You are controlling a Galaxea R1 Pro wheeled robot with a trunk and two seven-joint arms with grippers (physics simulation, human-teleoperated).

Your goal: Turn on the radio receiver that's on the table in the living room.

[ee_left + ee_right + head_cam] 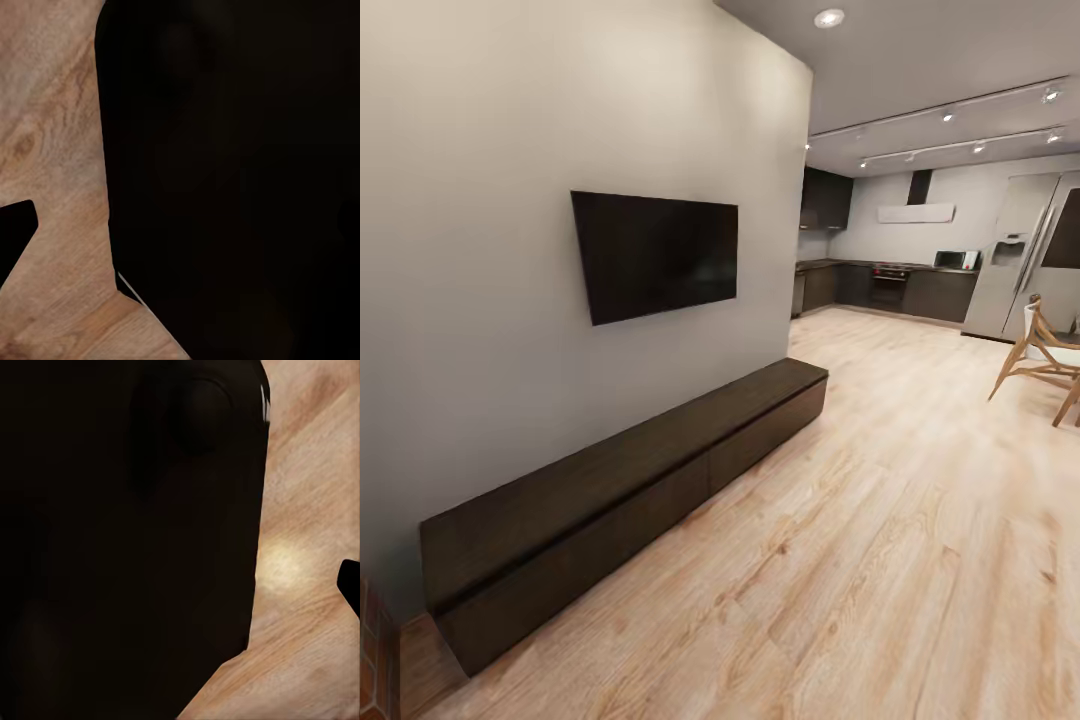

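Observation:
The radio receiver and the low grey coffee table are out of view. In the head view I face a grey wall with a black television [655,252] above a long, low dark console [630,480]. In the left wrist view a dark part of my own body blocks most of the picture, with one dark fingertip [15,232] over the wood floor [52,112]. The right wrist view is much the same, with a dark fingertip [349,583] at the edge over the floor [300,562]. The jaws' gap cannot be made out.
Light wood floor [880,560] runs ahead towards a dark-cabinet kitchen [890,285] with a steel fridge [1025,255]. A wooden dining chair [1045,360] stands at the right. A reddish brick-like edge [374,650] sits at the bottom left corner.

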